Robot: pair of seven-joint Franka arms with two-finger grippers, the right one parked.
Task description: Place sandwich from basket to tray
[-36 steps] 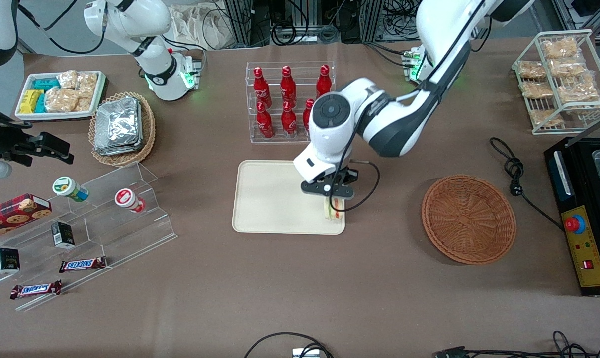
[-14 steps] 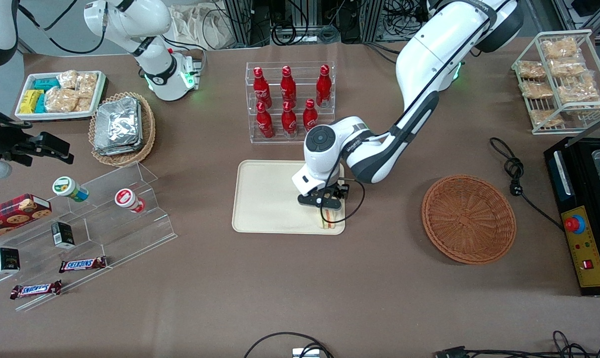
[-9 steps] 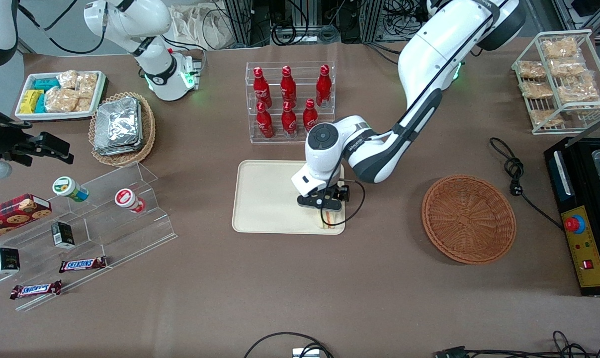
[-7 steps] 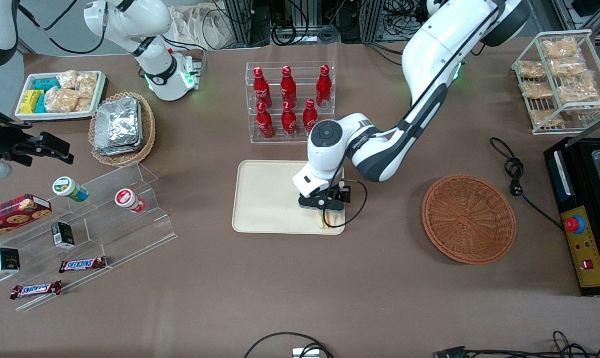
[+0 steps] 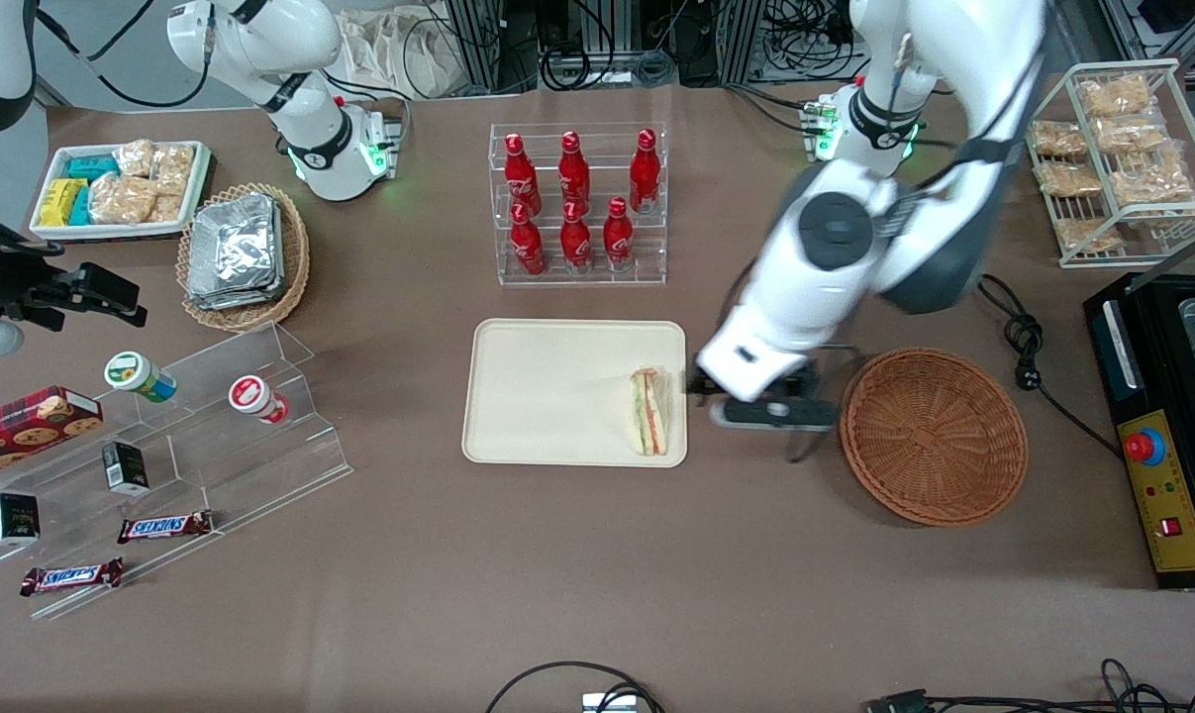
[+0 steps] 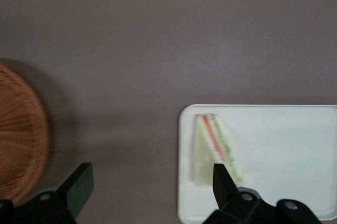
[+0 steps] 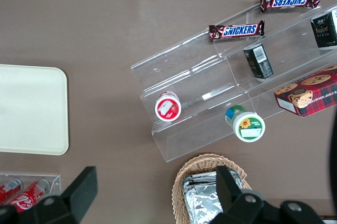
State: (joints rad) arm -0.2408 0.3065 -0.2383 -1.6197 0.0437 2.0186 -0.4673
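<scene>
The sandwich (image 5: 649, 411) lies on the cream tray (image 5: 547, 391), at the tray's edge toward the working arm's end; it also shows in the left wrist view (image 6: 215, 148) on the tray (image 6: 284, 150). The reddish-brown wicker basket (image 5: 934, 434) is empty; its rim shows in the wrist view (image 6: 21, 134). My left gripper (image 5: 770, 408) is raised above the bare table between tray and basket, open and empty, with wide-apart fingers (image 6: 79, 184).
A clear rack of red bottles (image 5: 577, 203) stands farther from the camera than the tray. A wire rack of snack packs (image 5: 1112, 158) and a black machine (image 5: 1166, 416) sit at the working arm's end. Acrylic shelves with snacks (image 5: 161, 436) lie toward the parked arm's end.
The gripper let go of the sandwich on the tray, rose and moved toward the basket. The sandwich stays at the tray's edge.
</scene>
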